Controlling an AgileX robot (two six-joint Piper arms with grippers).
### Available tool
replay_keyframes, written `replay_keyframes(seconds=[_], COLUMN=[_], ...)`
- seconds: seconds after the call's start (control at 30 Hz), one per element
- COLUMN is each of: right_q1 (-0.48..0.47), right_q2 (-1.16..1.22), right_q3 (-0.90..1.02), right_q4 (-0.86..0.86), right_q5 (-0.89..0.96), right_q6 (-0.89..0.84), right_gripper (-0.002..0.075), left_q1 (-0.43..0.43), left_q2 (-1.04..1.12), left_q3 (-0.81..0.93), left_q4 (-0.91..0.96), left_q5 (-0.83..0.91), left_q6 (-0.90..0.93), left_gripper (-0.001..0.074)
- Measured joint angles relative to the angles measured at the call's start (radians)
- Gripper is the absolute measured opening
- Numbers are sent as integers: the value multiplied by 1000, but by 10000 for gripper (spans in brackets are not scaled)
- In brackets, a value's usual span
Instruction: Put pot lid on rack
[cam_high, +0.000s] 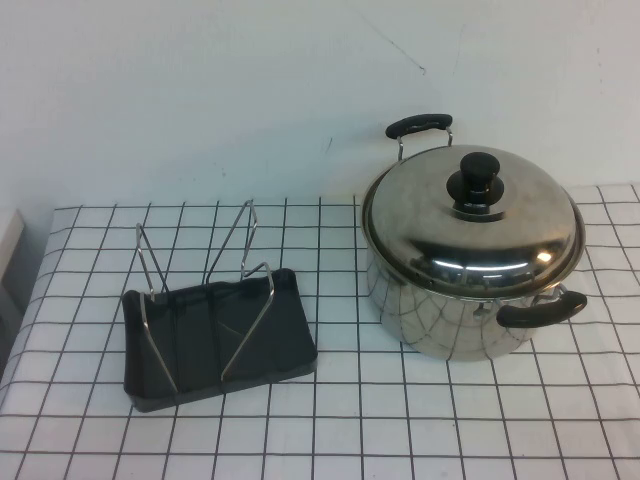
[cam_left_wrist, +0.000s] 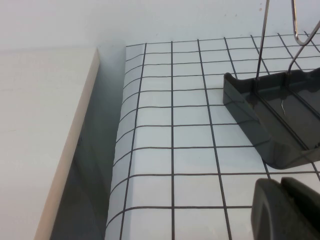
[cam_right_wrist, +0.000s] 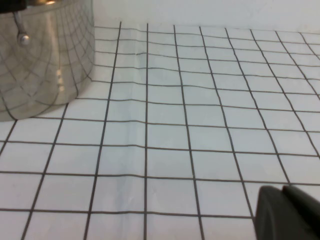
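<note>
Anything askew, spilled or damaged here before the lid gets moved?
Nothing stands out. The pot lid sits squarely on the pot, and the rack stands upright, apart from the pot on the checked table. The left gripper and right gripper show only in their wrist views, low over the table.

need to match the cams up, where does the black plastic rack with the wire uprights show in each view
High view: black plastic rack with wire uprights sits left of centre, left of the steel pot.
Left wrist view: its corner shows beside the left gripper.
Right wrist view: not in it; right gripper low.
Shared landmark: the white gridded tablecloth.
</note>
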Motion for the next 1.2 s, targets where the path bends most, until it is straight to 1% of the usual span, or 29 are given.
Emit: replay_keyframes(seconds=[0.93,1.2], right_q1=[0,0], right_q2=[0,0], right_q3=[0,5], right_q4=[0,0], right_q5=[-3,-58], right_q6=[0,0], right_gripper=[-3,-3], left_q1=[0,0], left_q2=[0,0], left_q3=[0,2], left_q4=[2,4], left_q5=[0,-30], left_q6=[0,0], left_gripper=[-2,-2])
